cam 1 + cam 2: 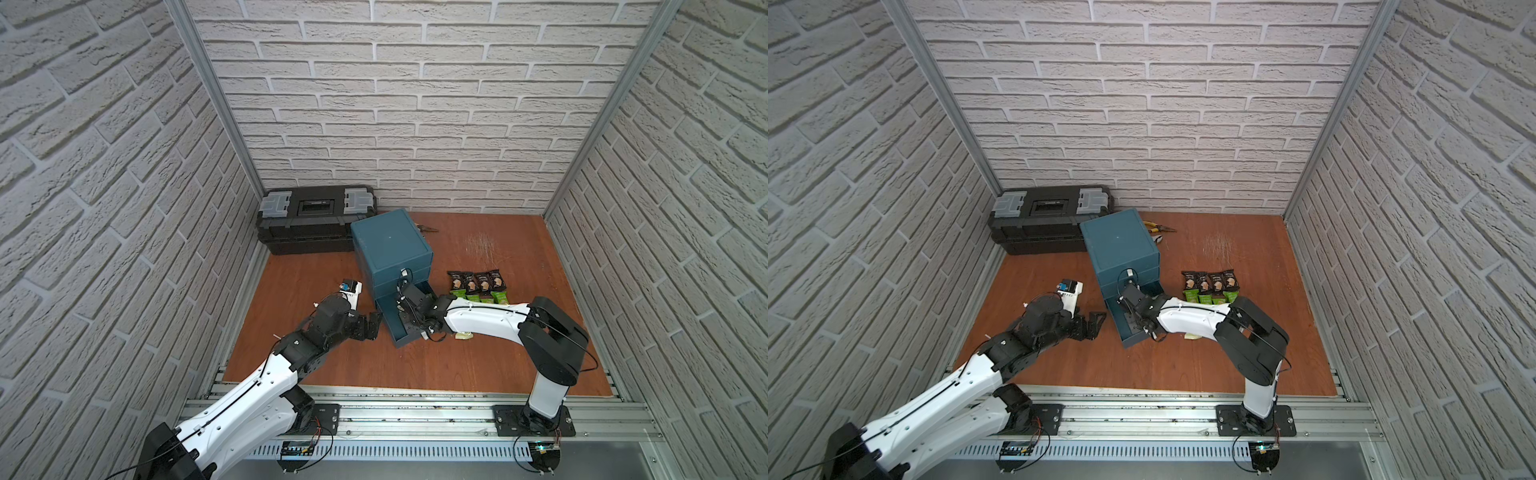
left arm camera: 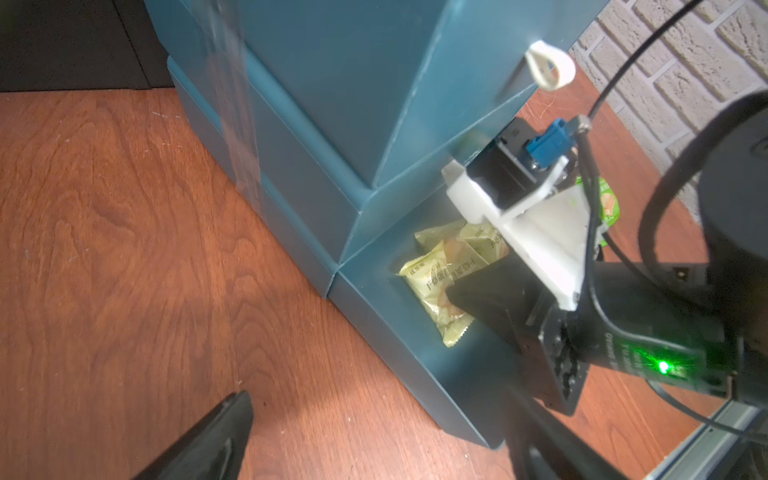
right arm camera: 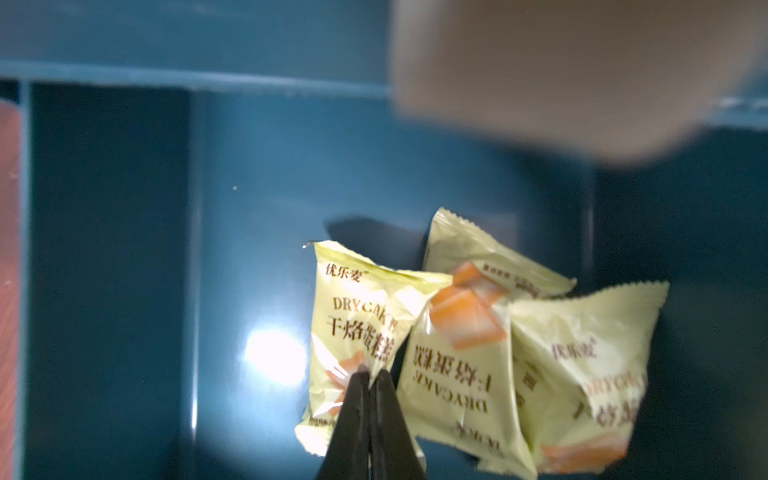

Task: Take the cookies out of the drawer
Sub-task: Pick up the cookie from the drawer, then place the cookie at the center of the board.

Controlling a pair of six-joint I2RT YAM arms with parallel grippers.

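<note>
Right arm's gripper in the teal plastic drawer unit's [image 1: 390,249] pulled-out bottom drawer [image 2: 415,365].
Black right gripper [image 3: 370,376] pinched tight on a pale cream-yellow wrapped cookie packet [image 3: 353,316]; three more alongside; black left gripper [image 1: 371,325] outside, wide open.

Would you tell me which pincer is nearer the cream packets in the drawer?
Right. The right pincer is shut on one cream packet; the left pincer sits outside the drawer.
</note>
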